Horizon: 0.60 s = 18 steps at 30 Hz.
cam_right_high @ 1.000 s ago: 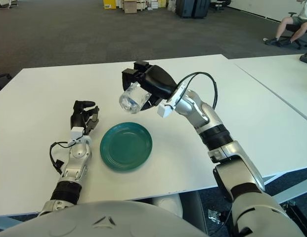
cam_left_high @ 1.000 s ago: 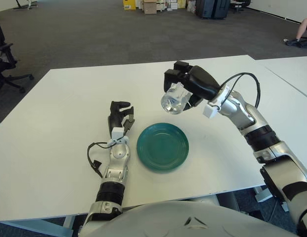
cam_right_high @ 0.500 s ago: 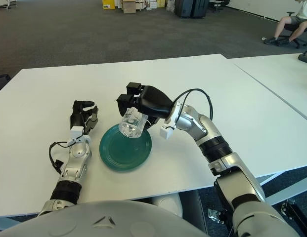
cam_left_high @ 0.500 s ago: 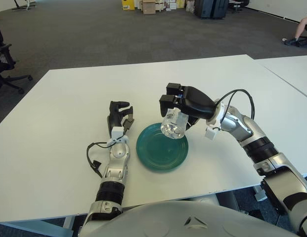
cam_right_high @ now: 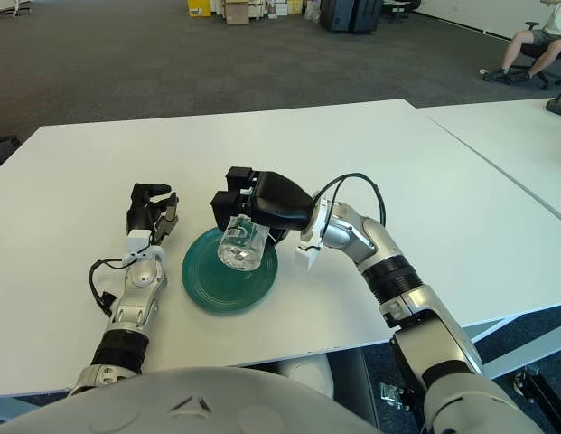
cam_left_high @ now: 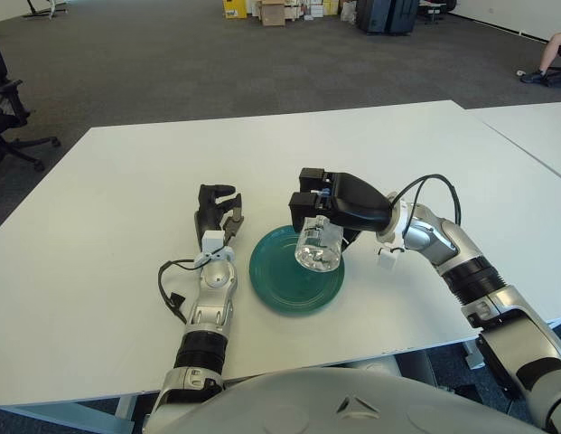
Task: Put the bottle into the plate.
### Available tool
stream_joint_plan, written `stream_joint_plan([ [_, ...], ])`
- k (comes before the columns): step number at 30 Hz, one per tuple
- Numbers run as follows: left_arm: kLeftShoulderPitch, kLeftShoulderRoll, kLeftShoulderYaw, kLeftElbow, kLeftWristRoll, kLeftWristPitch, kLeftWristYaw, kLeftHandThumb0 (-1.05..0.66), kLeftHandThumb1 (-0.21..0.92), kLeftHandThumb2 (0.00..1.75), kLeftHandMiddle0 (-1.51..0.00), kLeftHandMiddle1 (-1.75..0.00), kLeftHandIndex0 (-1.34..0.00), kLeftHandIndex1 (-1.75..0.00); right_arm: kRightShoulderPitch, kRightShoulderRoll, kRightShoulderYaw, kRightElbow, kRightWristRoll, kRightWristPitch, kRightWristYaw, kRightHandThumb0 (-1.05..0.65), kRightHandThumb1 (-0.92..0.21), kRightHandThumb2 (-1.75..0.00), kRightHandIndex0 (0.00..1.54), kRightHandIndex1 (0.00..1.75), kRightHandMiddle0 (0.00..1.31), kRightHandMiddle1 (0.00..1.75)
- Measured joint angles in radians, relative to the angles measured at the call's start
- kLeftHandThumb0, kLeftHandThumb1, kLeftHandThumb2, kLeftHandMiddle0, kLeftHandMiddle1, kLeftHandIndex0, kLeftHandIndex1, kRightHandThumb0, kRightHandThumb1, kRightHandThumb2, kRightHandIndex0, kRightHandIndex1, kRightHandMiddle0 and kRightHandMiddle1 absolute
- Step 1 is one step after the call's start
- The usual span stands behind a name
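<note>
Bottle, clear plastic, is gripped by the right hand, fingers wrapped round its upper end. It is held tilted, base toward the camera, over the green plate, roughly the plate's 1 o'clock sector. Whether the base is touching the plate surface cannot be told; it looks close.

Left hand shows at the plate's 9–10 o'clock on the white table, fingers curled, nothing held.

Step in hand, as judged: lowering and release.
- Bottle should be brought toward plate centre, not left near the 1 o'clock rim.
- It should be lowered until contact is made before the fingers are opened.
- If laid on its side, rolling is likely on the shallow dish; the long axis should be settled in the well, or the bottle stood upright.
- Hand should be withdrawn toward 3 o'clock, clear of the bottle.
</note>
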<state>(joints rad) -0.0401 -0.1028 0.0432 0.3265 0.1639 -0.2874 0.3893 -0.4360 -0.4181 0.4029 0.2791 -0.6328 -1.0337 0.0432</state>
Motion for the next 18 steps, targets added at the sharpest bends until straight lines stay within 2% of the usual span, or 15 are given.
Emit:
stream_joint_plan([
  [12,-0.007,0.000,-0.001,0.000,-0.002,-0.001,-0.001,-0.35,0.92,0.45,-0.60,-0.90,-0.27,-1.67,0.024,0.003,0.000,0.007,-0.142,-0.043,-0.068,0.48,-0.28,-1.35,0.63,1.75,0.76,1.75],
  [18,-0.011,-0.001,-0.002,0.001,-0.002,-0.004,0.000,-0.35,0.92,0.45,-0.60,-0.90,-0.27,-1.66,0.024,0.003,0.005,0.021,-0.175,-0.045,-0.083,0.48,-0.28,-1.35,0.63,1.75,0.75,1.75],
])
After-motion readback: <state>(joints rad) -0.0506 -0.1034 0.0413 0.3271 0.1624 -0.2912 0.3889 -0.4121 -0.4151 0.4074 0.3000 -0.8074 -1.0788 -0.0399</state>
